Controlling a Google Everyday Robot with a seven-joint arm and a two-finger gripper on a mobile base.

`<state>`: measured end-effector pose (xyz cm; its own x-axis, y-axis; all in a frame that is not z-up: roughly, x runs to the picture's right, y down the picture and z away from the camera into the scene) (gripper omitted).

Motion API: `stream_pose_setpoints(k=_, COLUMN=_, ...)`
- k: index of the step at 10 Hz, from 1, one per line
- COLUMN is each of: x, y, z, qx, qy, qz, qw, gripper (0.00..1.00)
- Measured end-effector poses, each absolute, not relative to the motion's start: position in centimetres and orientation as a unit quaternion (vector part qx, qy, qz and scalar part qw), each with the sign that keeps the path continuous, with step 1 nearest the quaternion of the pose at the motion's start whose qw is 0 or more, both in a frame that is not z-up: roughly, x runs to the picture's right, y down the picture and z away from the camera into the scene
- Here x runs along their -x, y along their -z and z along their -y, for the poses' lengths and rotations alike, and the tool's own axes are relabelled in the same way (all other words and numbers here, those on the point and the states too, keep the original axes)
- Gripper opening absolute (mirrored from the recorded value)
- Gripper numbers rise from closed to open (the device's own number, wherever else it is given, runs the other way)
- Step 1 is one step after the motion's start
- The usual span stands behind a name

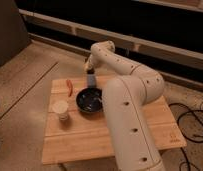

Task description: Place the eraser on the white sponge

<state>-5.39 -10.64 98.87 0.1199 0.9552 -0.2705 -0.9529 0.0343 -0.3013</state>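
Single camera view of the wooden worktop (pixel 110 132) with the white arm (pixel 130 100) reaching over it toward the far edge. The gripper (pixel 89 68) hangs at the far side of the worktop, jaws drawn fully together; a dark sliver at their tip may be the eraser (pixel 89 73), though whether it is actually pinched there cannot be confirmed. Directly beneath the jaws stands the white sponge (pixel 91 80), a pale grey-blue block, and whether the gripper touches it or clears it cannot be told. Just nearer the camera than the jaws lies the dark bowl (pixel 90 100); to the camera's left of the jaws lies a thin red object (pixel 69 87), and farther toward the near-left corner stands a white cup (pixel 61 110). Risks, as judged from this arrangement: the sponge presents a small, soft top, so an eraser released off-centre or from too high would likely tip and roll off, possibly into the bowl close by. Pressing down too far could compress or topple the sponge toward the far edge of the worktop. If the jaws in fact hold nothing, opening them here would accomplish no placement at all.
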Motion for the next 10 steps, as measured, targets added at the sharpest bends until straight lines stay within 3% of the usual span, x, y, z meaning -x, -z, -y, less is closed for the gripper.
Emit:
stream_pose_setpoints(k=3, x=4.8, y=-100.1, z=7.3, qx=0.22, qy=-0.657, qz=-0.039, qw=0.72, gripper=0.0)
stream_pose_setpoints(k=10, x=5.4, y=-101.9, z=5.3, qx=0.252, qy=-0.639, qz=-0.062, qw=0.724, gripper=0.01)
